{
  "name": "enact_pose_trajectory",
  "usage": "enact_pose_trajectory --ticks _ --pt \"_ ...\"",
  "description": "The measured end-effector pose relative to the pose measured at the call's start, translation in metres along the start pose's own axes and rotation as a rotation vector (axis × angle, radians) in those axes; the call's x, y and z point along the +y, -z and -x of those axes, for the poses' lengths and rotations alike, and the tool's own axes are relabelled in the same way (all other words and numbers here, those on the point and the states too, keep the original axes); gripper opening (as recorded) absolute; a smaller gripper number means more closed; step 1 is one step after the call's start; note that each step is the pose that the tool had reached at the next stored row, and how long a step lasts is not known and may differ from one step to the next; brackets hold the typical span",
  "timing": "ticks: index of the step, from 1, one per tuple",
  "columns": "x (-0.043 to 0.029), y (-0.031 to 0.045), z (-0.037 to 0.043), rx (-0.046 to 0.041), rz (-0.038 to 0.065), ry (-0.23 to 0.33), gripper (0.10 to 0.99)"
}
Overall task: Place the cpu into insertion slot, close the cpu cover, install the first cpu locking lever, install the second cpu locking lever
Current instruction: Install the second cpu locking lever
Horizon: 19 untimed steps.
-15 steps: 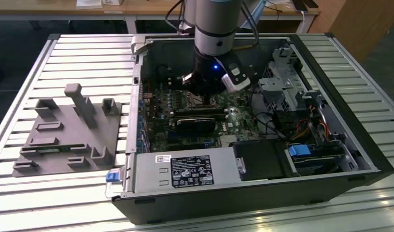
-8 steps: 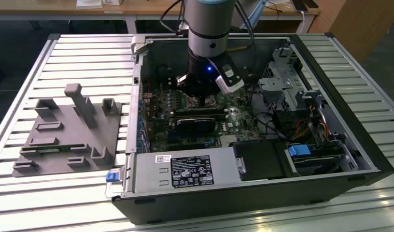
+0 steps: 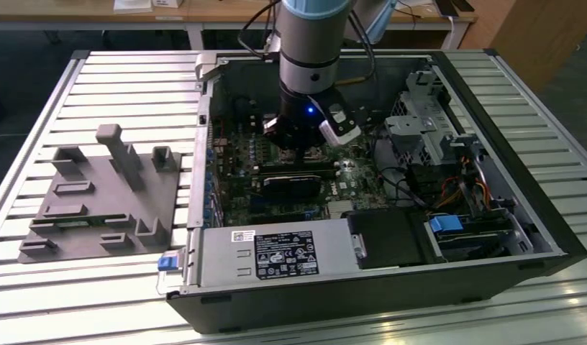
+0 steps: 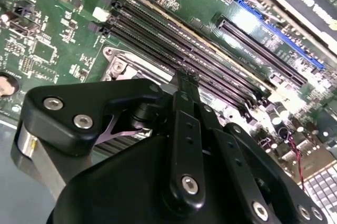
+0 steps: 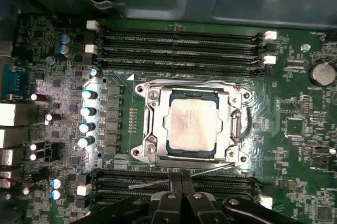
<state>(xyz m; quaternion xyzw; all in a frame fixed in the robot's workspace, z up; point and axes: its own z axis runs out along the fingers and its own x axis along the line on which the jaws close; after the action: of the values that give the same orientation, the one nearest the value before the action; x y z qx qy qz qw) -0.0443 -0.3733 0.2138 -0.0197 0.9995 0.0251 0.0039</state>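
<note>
CPU seated, cover down
I see the cpu under the cpu cover; my claw is closed, holding nothing

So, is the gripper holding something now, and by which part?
Nothing is held. The gripper is shut on itself above the memory slots, beside the cpu cover, which lies closed over the cpu.

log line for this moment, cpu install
cpu: seated in insertion slot | cpu cover: closed over it | tool: shut, empty, beside socket over memory slots
</note>
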Motion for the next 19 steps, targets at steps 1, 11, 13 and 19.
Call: enact_pose_trajectory --ticks 1,11,13,19 --pt "-0.0001 -0.0016 -0.0003 0.0001 0.000 0.000 0.106" --pt "-0.0063 -0.0032 -0.0084 -0.0014 0.033 0.000 0.106" --pt "-0.0076 -0.0031 -0.0130 -0.0020 0.040 0.000 0.106" --pt "-0.0081 -0.0043 -0.0223 -0.0031 0.056 0.000 0.106"
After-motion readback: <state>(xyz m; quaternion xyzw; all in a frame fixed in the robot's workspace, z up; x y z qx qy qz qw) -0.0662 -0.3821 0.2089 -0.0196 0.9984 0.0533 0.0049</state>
